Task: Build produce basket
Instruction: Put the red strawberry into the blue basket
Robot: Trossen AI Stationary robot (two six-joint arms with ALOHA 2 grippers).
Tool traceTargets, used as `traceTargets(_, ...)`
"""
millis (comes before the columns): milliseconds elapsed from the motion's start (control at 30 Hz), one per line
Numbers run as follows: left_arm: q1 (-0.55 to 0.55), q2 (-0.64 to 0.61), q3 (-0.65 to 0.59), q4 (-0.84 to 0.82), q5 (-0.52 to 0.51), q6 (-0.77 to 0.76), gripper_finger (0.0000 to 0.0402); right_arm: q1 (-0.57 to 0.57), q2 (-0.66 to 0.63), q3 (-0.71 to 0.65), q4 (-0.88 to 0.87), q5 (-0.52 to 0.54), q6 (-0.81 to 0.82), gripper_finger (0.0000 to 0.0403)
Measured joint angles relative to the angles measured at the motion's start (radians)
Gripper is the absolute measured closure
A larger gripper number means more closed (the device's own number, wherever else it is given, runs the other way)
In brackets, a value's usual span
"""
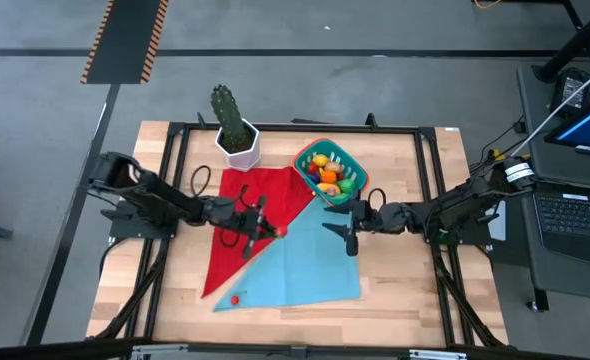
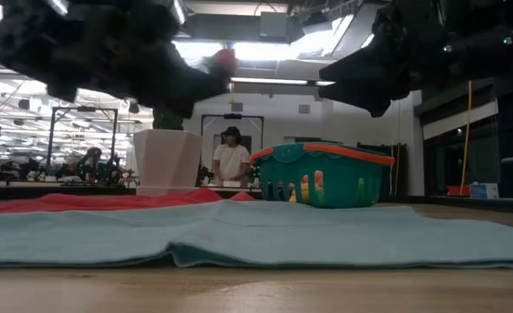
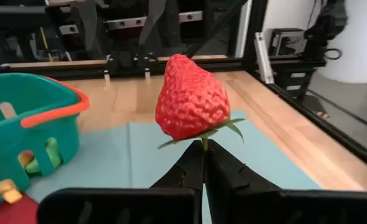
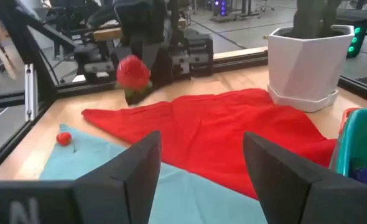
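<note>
The small teal plastic basket (image 1: 329, 172) with the orange-red rim and slotted sides sat toward the back of the wooden desk (image 1: 405, 290), at the corner of a light blue cloth (image 1: 300, 265), holding yellow, orange and green toy produce (image 1: 329, 171). The left end effector (image 3: 203, 163) was clamped on the green stem of a red toy strawberry (image 3: 191, 98), held above the cloth. Another small red berry (image 1: 234, 298) lay on the blue cloth. The right end effector (image 4: 202, 165) hung nearby, fingers apart and empty.
</note>
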Motion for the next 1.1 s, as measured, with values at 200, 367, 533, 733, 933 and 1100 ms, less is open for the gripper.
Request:
traceTargets(200,0.03,0.112,0.121,0.006,0.017,0.079,0.0401,-0.011,0.0,0.008,0.01,-0.019,0.005,0.0177)
traceTargets(367,0.06,0.131,0.182,0.005,0.018,0.115,0.0401,-0.011,0.0,0.029,0.013,-0.048,-0.038,0.0177)
traceTargets(533,0.09,0.131,0.207,0.004,0.018,0.115,0.0401,-0.011,0.0,0.049,0.007,-0.057,-0.067,0.0177)
traceTargets(733,0.115,0.149,0.237,0.003,0.018,0.115,0.0401,-0.011,0.017,0.089,0.005,-0.098,-0.119,0.0177)
traceTargets(933,0.128,0.185,0.266,0.001,0.057,0.115,0.0401,-0.025,0.105,0.156,0.0,-0.097,-0.193,0.0177)
traceTargets(1100,0.132,0.184,0.27,0.004,0.067,0.114,0.0401,-0.045,0.155,0.207,-0.001,-0.098,-0.249,0.0177)
